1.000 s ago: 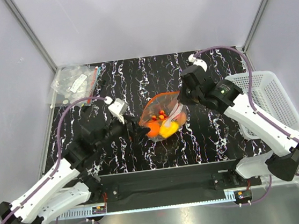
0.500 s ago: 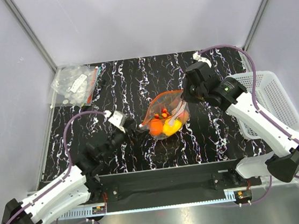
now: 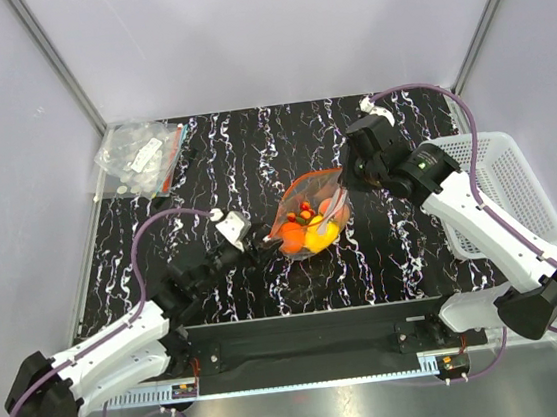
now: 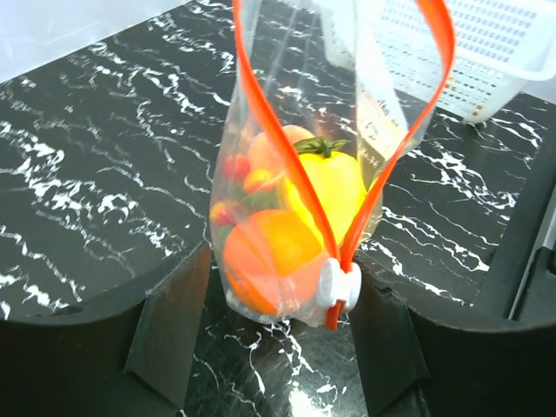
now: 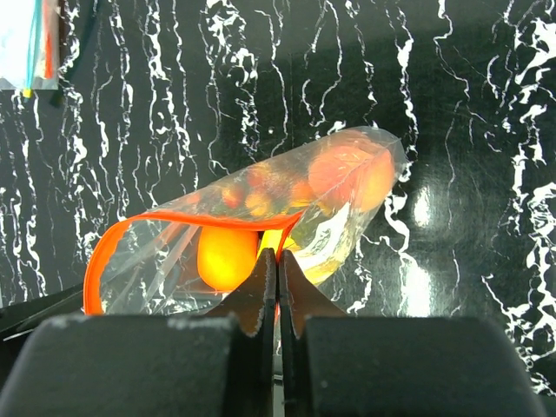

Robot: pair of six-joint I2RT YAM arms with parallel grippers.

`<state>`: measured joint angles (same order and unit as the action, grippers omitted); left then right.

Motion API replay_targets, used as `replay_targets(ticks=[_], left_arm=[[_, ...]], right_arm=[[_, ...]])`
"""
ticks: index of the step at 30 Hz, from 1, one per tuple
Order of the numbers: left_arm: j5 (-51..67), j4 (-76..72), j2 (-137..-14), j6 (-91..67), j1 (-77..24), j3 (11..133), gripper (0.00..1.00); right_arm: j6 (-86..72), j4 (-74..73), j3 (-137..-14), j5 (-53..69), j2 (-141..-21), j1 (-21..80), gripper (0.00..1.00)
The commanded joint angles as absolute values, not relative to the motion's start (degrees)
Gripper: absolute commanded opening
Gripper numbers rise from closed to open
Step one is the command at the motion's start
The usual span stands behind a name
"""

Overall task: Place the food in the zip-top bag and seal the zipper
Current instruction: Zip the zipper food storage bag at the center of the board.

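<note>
The zip-top bag [image 3: 309, 221] stands on the black table with its mouth open. The food [image 3: 305, 234] is inside: an orange fruit [image 4: 269, 261], a yellow one [image 4: 328, 187] and small red pieces. My right gripper [image 3: 343, 193] is shut on the red-orange zipper strip [image 5: 174, 217] at the bag's right end, fingertips [image 5: 269, 265] pinched together. My left gripper [image 3: 261, 248] is open at the bag's left end. Its fingers [image 4: 169, 334] stand on either side of the bag's bottom and the white slider [image 4: 338, 285], apart from both.
A white basket [image 3: 502, 183] stands at the right table edge and also shows in the left wrist view [image 4: 486, 52]. A clear packet of small items [image 3: 141, 154] lies at the back left corner. Grey walls enclose the table.
The right gripper has carried the bag's mouth slightly right. The left arm has lowered toward the near edge, while its open gripper stays at the bag's left end.
</note>
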<state>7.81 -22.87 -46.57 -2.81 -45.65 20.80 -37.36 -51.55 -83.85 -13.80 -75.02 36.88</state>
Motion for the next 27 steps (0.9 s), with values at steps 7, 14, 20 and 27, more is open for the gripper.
replay_targets(ticks=[7,14,20,27], left_arm=[[13.89,-38.22,-48.95,-1.31,-45.88,15.47,0.73],[12.31,-42.89,-51.33,-2.28,-45.88,14.06,0.36],[10.90,-48.43,-50.45,-2.81,-45.88,12.74,0.48],[13.53,-49.13,-52.12,-2.90,-45.88,14.06,0.43]], right_arm=[[-37.44,-51.94,-84.02,-13.89,-72.95,36.04,0.00],[-37.53,-51.86,-83.50,-13.54,-72.60,35.86,0.00],[-37.53,-51.68,-82.00,-13.01,-72.16,35.77,0.00],[-37.88,-51.85,-81.30,-12.57,-71.54,35.77,0.00]])
